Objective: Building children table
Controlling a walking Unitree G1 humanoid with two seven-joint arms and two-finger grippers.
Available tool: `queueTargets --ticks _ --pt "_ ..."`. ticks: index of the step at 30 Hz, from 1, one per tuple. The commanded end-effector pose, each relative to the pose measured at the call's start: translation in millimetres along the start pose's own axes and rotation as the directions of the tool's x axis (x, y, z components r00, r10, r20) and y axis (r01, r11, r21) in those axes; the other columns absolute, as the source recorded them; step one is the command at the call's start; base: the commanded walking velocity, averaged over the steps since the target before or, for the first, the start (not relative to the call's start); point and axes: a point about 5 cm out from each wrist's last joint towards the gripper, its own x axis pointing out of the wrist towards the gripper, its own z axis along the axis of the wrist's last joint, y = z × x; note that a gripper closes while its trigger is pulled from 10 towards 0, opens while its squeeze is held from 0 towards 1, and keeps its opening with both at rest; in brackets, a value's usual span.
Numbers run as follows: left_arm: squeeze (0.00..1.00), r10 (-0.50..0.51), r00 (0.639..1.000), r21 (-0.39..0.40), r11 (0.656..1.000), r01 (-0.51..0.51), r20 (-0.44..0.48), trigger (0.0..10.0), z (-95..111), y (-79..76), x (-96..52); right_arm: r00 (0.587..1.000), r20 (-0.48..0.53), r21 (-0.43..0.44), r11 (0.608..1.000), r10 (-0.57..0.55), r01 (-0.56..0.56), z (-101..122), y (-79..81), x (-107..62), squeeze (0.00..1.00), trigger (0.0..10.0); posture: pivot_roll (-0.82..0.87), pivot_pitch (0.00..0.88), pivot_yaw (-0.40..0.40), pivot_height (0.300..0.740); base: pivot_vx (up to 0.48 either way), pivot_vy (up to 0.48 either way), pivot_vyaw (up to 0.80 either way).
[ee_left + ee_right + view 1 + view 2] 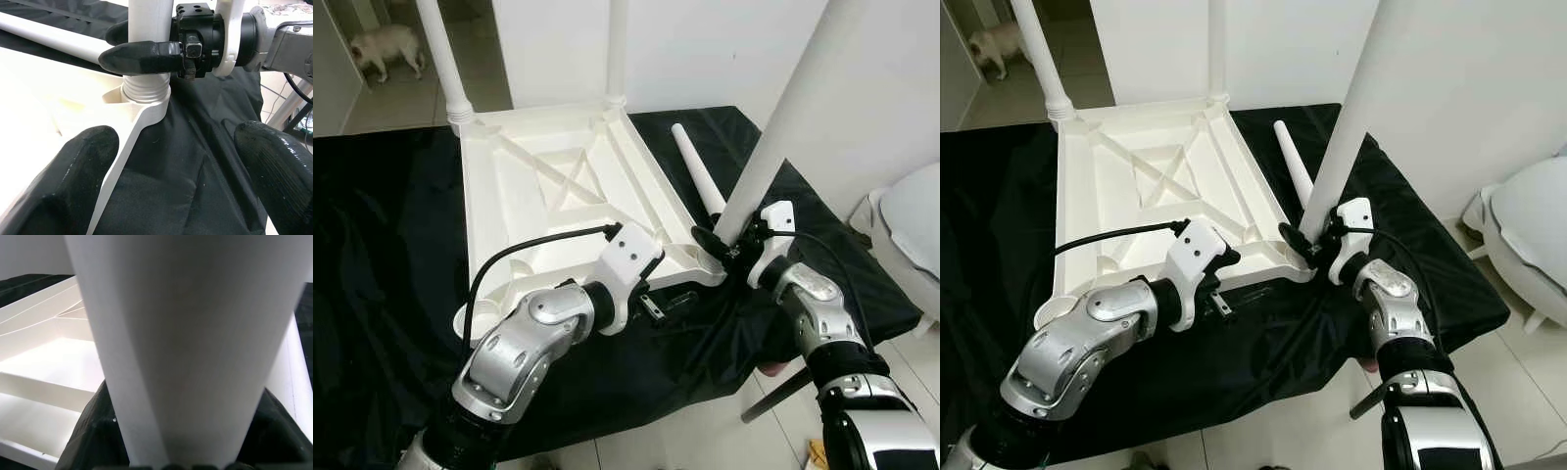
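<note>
A white table top (558, 186) lies upside down on a black cloth (382, 245). Two white legs (440, 59) stand in its far corners. A third leg (783, 117) rises tilted from the near right corner socket (142, 105), its threaded end (145, 90) partly showing above the socket. My right gripper (722, 245) is shut on this leg just above the socket, its black fingers (142, 56) on either side. My left gripper (173, 171) is open, low over the cloth beside that corner, one finger (73, 166) by the table's front rim.
A loose white leg (697, 166) lies on the cloth to the right of the table top. A white rounded object (911, 235) stands at the far right on the tiled floor. A dog (386, 47) stands far back left.
</note>
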Motion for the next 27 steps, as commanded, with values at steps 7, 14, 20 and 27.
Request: queueTargets --ticks 7,14,20,27 --pt "0.00 -0.004 1.000 0.008 1.000 0.004 0.002 10.0 2.5 -0.6 0.1 0.984 0.035 0.042 0.984 -0.175 0.173 2.2 19.5 11.7 0.00 10.0 -0.03 0.096 0.000 0.740 0.000 0.000 0.00" --pt "0.00 -0.010 1.000 0.006 1.000 0.010 0.002 10.0 2.5 -1.3 0.6 0.938 0.030 0.070 0.937 -0.345 0.342 8.3 30.4 20.6 0.00 10.0 -0.03 0.101 0.001 0.740 0.000 0.000 0.00" --pt "0.00 -0.013 1.000 0.003 1.000 0.013 0.001 10.0 2.4 -1.7 1.1 0.866 0.013 0.069 0.864 -0.500 0.498 11.6 39.9 25.3 0.00 10.0 -0.03 0.101 -0.002 0.740 0.000 0.000 0.00" --pt "0.00 -0.008 1.000 0.000 1.000 0.008 0.004 10.0 2.8 -2.1 2.1 0.787 -0.041 0.112 0.779 -0.616 0.616 7.8 63.9 33.6 0.00 10.0 -0.02 0.098 -0.011 0.740 0.000 0.000 0.00"
